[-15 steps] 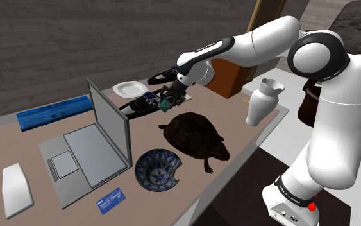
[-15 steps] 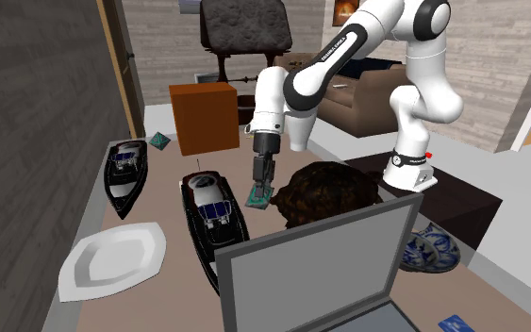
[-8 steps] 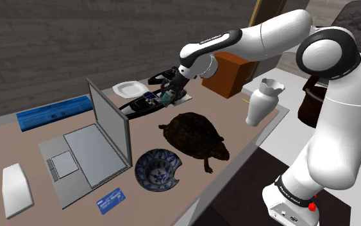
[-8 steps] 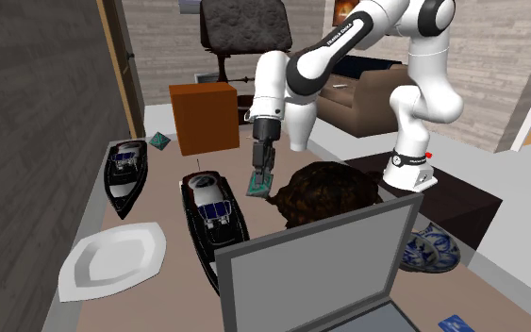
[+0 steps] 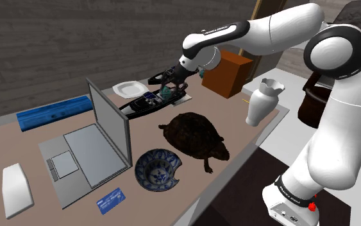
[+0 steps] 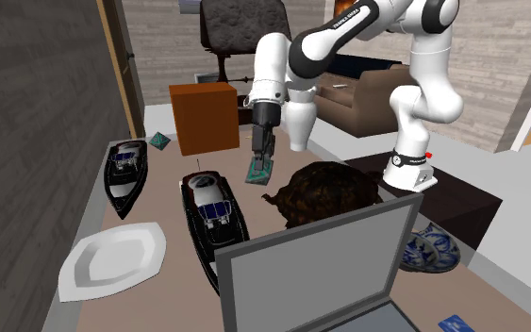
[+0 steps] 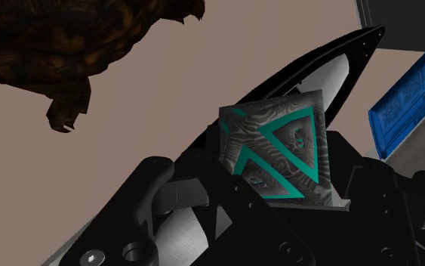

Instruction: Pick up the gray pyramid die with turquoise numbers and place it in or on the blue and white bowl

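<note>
**Shoulder view.** One black two-finger gripper (image 5: 171, 83), closed on one grey pyramid die with turquoise markings (image 5: 167, 94), held clear of the tan table (image 5: 18, 144) by the boats.
- Two black model boats (image 5: 143, 104).
- One dark brown turtle figure (image 5: 195, 135).
- One blue and white bowl (image 5: 158, 169), just beside the turtle and well apart from the die.
- One open grey laptop (image 5: 92, 144).
- One white plate (image 5: 129, 88).
- One white vase (image 5: 262, 101).
- One orange-brown box (image 5: 230, 74).
- One long blue box (image 5: 54, 112).
- One white slab (image 5: 15, 188).
- One blue card (image 5: 113, 199).

**Second exterior view.** The die hangs from the downward-pointing fingers, between the nearer boat and the turtle. One further small pyramid (image 6: 159, 141) lies on the table by the orange-brown box.

**Wrist view.** One die, clasped between the two fingers, turquoise triangles outward. The turtle's clawed foot and bare tabletop lie beyond.
</note>
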